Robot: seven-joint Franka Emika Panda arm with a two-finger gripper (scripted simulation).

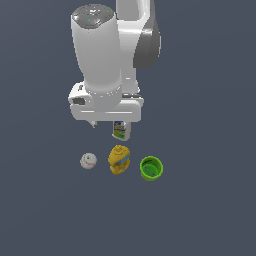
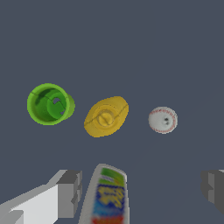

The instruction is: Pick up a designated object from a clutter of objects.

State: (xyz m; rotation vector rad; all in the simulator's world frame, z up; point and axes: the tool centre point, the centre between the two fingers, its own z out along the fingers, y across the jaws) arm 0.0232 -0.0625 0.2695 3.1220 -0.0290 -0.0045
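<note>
Over on the left side of the exterior view, a bit below centre, sits the baseball (image 1: 88, 160), white with red stitching, first in a little row: next comes the yellow mustard squeeze bottle (image 1: 118, 159) in the middle, then the bright green cup (image 1: 151, 168) toward the right, with the white labelled bottle (image 1: 120, 130) just above the mustard and partly tucked under the arm. The ball stands apart from its neighbours on the dark floor (image 1: 200, 210), so there's room either side of it. The gripper (image 2: 142, 188) hangs above the clutter with its fingers (image 2: 70, 192) spread wide and nothing gripped between them; in the wrist view the labelled bottle pokes up between them, but isn't held. My guess on handling: the ball looks light and firm, won't squash, but being round and smooth it'll want to roll or squirt out if pinched off-centre. I'd come straight down and close across its widest part, fingers level with the middle, not near the top. It's the smallest thing there, so the jaws have plenty of opening to spare.
</note>
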